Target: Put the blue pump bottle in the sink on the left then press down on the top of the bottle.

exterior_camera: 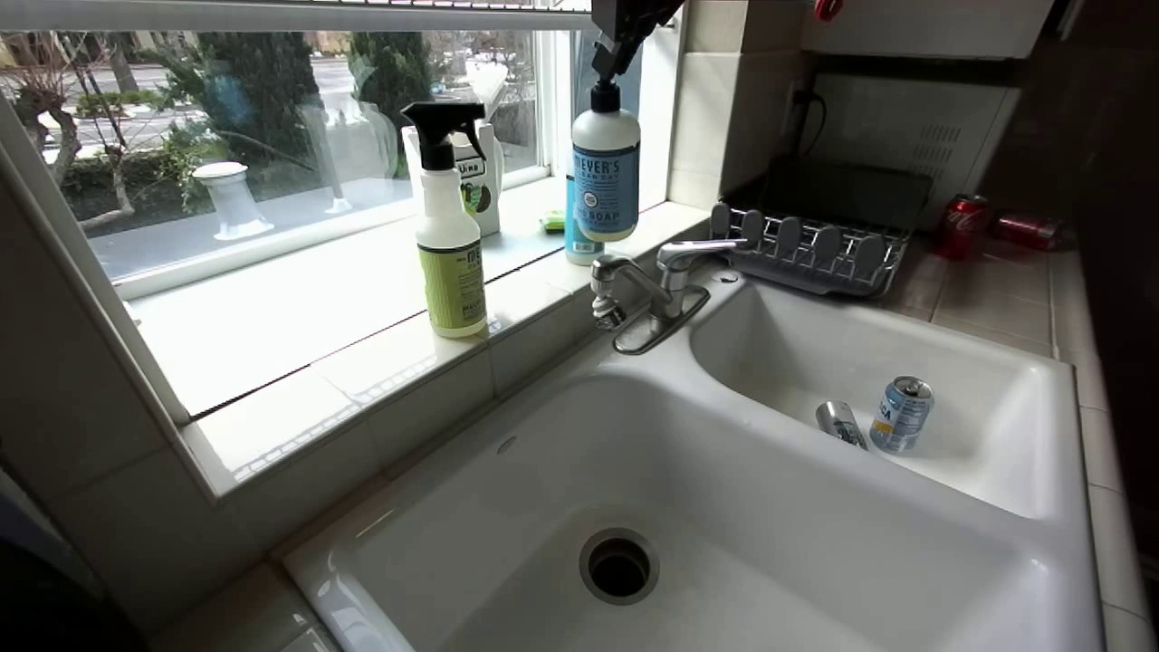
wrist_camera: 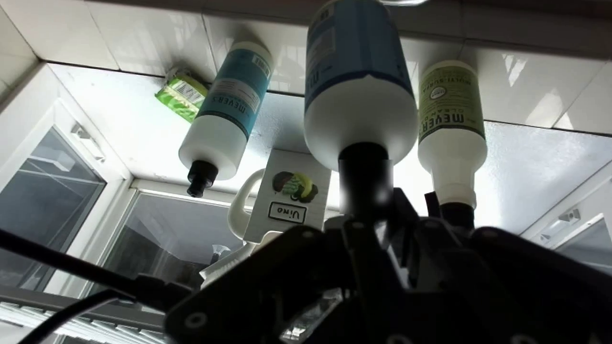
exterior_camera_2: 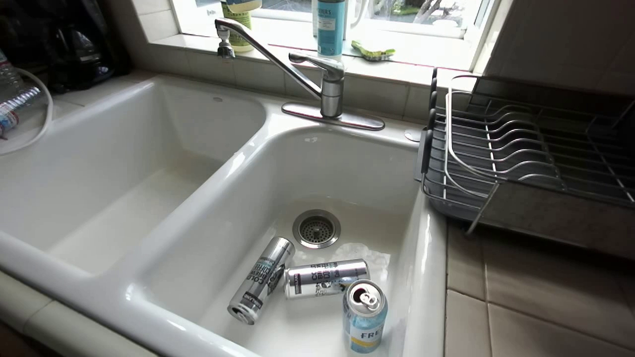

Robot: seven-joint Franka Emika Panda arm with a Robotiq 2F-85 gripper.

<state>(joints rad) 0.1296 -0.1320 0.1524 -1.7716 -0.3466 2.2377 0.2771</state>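
Window (exterior_camera: pixel 299 118): daylight spills over a white sill (exterior_camera: pixel 272 362) behind a chrome faucet (exterior_camera_2: pixel 331 94).
Larger basin (exterior_camera: pixel 770 525): white and deep, it opens left of the faucet in both exterior views and, by the task's words, is the destination.
Smaller basin (exterior_camera: pixel 797 335): white too, it opens right of the faucet in an exterior view.
Dish rack (exterior_camera: pixel 826 243): grey and wire-built, it sits right of the faucet in both exterior views.
Gripper (exterior_camera: pixel 607 72): poised above the faucet, its fingers stand nearly together, clamped on the black pump top (exterior_camera: pixel 605 97) of the blue pump bottle (exterior_camera: pixel 605 177); the exact bite is too dark to tell.
Spray bottle (exterior_camera: pixel 453 281): yellow-green, it stands on the sill left of the faucet's base.
Blue pump bottle: it hangs upright in mid-air, above the faucet and apart from it. The step in hand looks to be the carry to the larger basin. A slow swing, with the bottle's base higher than the faucet, should serve best, since a body hung from its neck may sway.
Cans (exterior_camera_2: pixel 325 278): two silver ones lie and a blue one stands in front of the faucet, in the smaller basin.
Drain hole (exterior_camera: pixel 619 566): round and dark, forward of the faucet; flat floor beside it likely gives steadier footing.
Pump top: above the faucet; best let go only once the base bears fully, then pressed straight down.
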